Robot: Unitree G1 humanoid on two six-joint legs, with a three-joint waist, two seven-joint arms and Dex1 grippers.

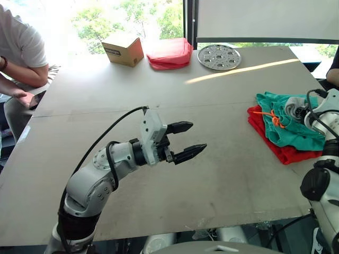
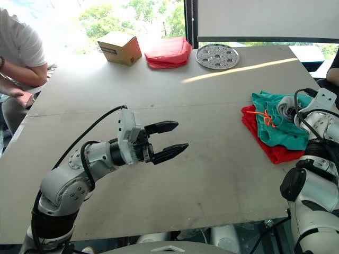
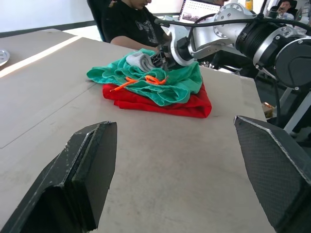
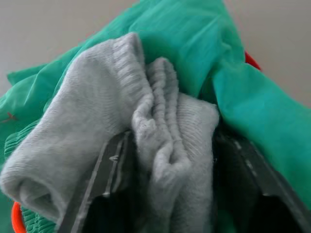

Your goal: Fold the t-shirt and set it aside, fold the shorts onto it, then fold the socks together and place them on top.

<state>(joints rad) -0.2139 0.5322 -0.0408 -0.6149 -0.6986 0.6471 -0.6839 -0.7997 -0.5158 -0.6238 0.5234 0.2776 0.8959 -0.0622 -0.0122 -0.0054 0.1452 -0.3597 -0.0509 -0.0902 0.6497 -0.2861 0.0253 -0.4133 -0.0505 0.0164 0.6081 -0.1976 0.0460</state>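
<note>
Two fingers, right: black pads (image 4: pixel 114 179) pressed on either side of the socks (image 4: pixel 141 145), bunched grey fabric pinched between them
Right gripper (image 3: pixel 163 57): at the pile by the counter's right edge, clamped on the socks, resting over the shorts
Socks: light grey, ribbed cuffs gathered together, lying on top of the shorts, touching the teal cloth
Shorts (image 1: pixel 288 124): teal-green, folded loosely, spread over the t-shirt, orange drawstring (image 1: pixel 270 117) trailing across the front of the fold
T-shirt (image 1: pixel 278 148): bright red, folded, bottom layer of the pile, edges showing beneath the shorts on the near and left sides
Pile: near the right edge of the counter (image 1: pixel 175 106), well apart from the left arm
Left fingers (image 1: pixel 186 141): spread wide, nothing between them, pointing toward the pile
Left gripper (image 2: pixel 165 138): held above the middle of the counter, touching nothing
Left fingers, wrist view: two dark pads (image 3: pixel 82 170) far apart, bare counter between them, pile straight ahead
Far edge of counter: cardboard box (image 1: pixel 123 48), beside it a pinkish-red folded cloth bundle (image 1: pixel 169 53), then a round metal plate with holes (image 1: pixel 219 56)
Person, left side (image 1: pixel 18 53): white short-sleeved top, seated at the counter's left edge, forearms reaching forward
Person, right side (image 3: pixel 131 24): dark top, seated just behind the pile, laptop (image 3: pixel 199 9) beyond
</note>
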